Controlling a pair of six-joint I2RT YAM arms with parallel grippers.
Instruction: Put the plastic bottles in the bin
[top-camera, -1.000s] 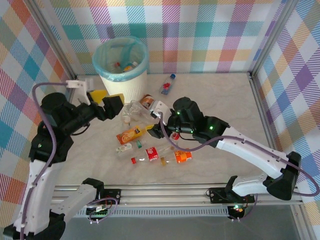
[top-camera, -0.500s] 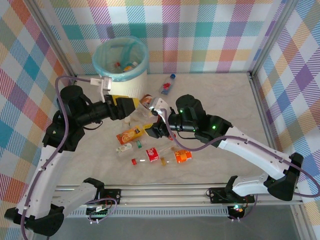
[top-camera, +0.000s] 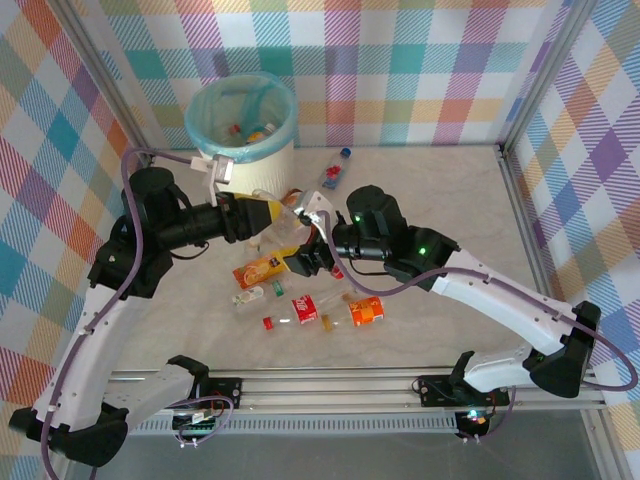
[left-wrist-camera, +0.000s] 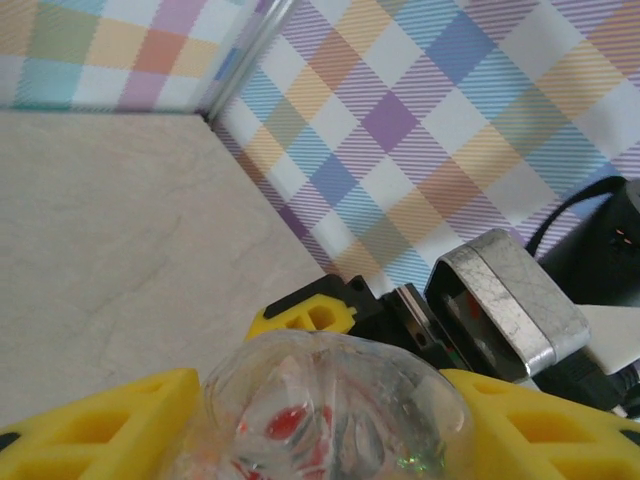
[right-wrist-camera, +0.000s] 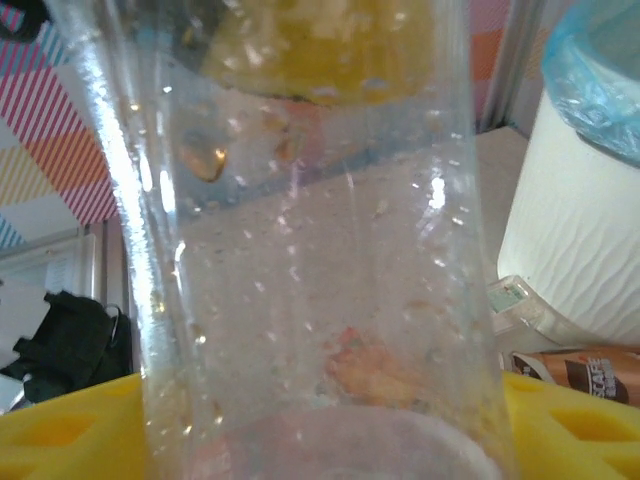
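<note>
- Step in hand, by my judgement: a handover of one clear plastic bottle (left-wrist-camera: 330, 400) between the arms. In the top view it sits mid-frame, just below and right of the tall white ribbed bin with teal bag liner (top-camera: 262, 168).
- Left gripper (top-camera: 268, 214): its wrist view shows the yellow fingers clamped on that bottle, one at each side.
- Right gripper (top-camera: 301, 252): the bottle stands between its fingers; I cannot tell whether they press it.
- Next move: confirm that the right gripper is free of the bottle, then lift the left arm over the bin's rim.
- Obstructions: a brown-labelled bottle (top-camera: 295, 201) lies at the bin's foot. An orange-labelled bottle (top-camera: 262, 268), a red-labelled bottle (top-camera: 303, 307) and others lie on the table (top-camera: 430, 200) below the grippers. A blue-capped bottle (top-camera: 335, 172) lies apart, upper centre.
</note>
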